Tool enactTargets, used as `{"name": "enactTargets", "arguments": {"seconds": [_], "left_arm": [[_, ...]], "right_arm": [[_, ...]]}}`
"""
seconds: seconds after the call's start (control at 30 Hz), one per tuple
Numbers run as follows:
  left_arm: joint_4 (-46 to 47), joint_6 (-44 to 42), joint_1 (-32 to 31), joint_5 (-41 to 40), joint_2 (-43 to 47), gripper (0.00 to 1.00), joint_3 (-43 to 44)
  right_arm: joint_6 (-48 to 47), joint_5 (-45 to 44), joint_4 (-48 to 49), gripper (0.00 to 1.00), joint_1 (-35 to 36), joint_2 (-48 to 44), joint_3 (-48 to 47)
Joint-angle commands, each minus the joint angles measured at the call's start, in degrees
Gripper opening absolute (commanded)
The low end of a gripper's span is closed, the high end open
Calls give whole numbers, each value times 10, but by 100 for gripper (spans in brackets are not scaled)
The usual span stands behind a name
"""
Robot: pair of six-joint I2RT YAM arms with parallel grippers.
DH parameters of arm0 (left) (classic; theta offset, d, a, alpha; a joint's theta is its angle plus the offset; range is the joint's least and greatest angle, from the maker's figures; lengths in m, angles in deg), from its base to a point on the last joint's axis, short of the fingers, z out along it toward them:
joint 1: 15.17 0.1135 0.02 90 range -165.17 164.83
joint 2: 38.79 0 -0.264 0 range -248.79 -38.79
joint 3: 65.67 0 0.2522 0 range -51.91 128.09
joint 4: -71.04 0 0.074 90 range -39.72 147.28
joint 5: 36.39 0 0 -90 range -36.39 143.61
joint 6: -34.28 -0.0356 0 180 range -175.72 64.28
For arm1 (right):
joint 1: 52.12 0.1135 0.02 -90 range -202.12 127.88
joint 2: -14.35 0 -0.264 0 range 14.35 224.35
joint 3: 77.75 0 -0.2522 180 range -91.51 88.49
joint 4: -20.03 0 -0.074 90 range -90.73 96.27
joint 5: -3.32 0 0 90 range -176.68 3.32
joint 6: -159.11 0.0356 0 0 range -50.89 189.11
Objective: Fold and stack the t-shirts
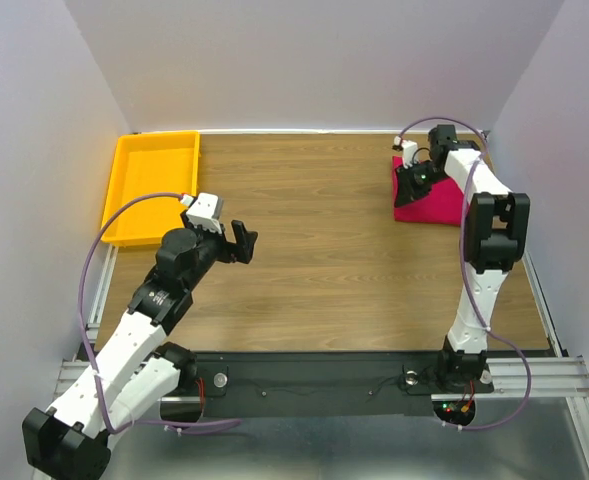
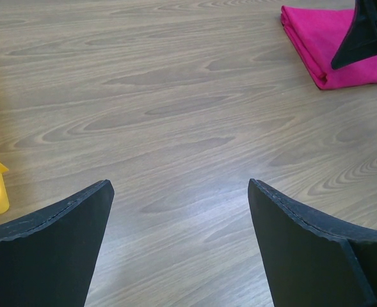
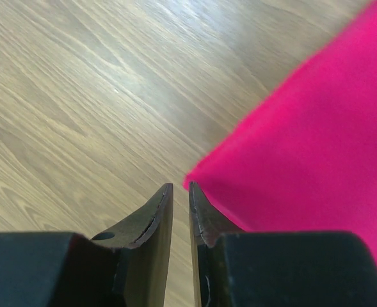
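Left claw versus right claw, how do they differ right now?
The left claw is wide open; the right claw is nearly shut. The left claw hangs over bare table; the right claw sits at a corner of the shirt. Both are black.

Brown wood-grain tabletop (image 1: 324, 250), smooth, with pale streaks of light glinting off the surface in the close views. At the far left corner, a shallow yellow tray (image 1: 114, 200), rectangular, its long side running along the tabletop's left edge. At the far right, well apart from the tray, a crimson-red t-shirt (image 1: 436, 207) folded into a flat, compact rectangle of several layers, lying directly on the wood near the right edge.
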Motion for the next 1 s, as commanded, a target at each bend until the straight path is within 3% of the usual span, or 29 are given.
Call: {"name": "enactTargets", "arguments": {"seconds": [0.0,0.47,0.97], "left_arm": [[29,-4,1,1,1,98,4],[27,-3,0,3,4,98,2],[25,-3,0,9,11,98,1]], "right_arm": [[35,18,28,22,33,12,-19],[73,-59,51,21,35,60,-2],[56,-147,63,21,20,23,53]]}}
